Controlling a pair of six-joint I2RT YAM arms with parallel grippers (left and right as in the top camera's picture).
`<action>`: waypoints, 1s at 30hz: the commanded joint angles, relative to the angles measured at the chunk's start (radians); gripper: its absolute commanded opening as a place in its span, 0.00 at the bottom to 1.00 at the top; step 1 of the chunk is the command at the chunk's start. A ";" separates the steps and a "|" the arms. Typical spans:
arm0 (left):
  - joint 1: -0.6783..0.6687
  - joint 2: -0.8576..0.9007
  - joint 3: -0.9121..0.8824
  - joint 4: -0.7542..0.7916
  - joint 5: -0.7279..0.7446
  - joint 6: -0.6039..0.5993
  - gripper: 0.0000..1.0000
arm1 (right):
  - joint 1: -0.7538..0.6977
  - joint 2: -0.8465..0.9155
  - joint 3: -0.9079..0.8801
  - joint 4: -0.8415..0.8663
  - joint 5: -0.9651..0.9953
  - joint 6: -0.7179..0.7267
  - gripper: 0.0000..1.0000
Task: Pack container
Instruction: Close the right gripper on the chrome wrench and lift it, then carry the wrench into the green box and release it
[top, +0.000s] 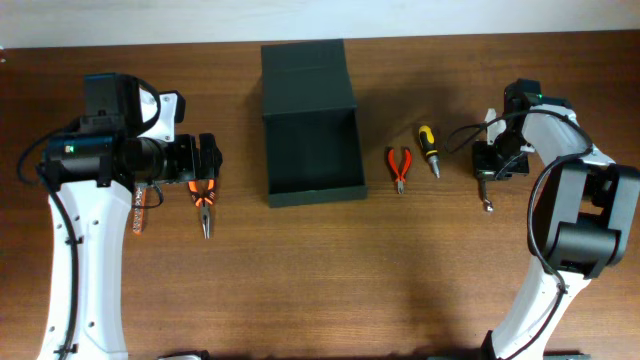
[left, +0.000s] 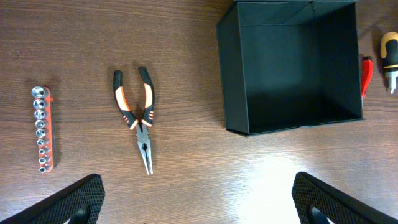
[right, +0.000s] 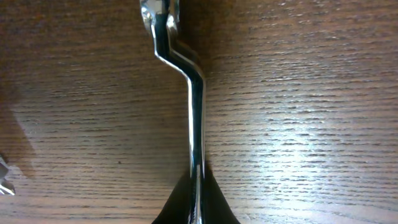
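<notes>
Centrally, open container (top: 310, 130) between long-nose pliers (top: 205, 205) and red pliers (top: 399, 168); right tool (right: 198, 190) clamps bent chrome bar (right: 196, 112); left tool (left: 196, 190) gapes empty.

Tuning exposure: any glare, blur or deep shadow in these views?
Overhead: even light, sharp, but the container interior is near-black. Left wrist: sharp, a glare patch on the table below the container in frame. Right wrist: bright streaks on the chrome tool, sheen on the table at right, the right hand dark and soft.
</notes>
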 joint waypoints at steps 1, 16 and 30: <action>0.003 0.009 0.013 0.000 -0.006 0.015 0.99 | 0.006 0.057 -0.016 -0.008 -0.040 0.006 0.04; 0.003 0.009 0.013 0.000 -0.006 0.015 0.99 | 0.008 0.022 0.086 -0.075 -0.044 0.032 0.04; 0.003 0.009 0.013 0.000 -0.006 0.015 0.99 | 0.034 -0.204 0.214 -0.122 -0.212 0.027 0.04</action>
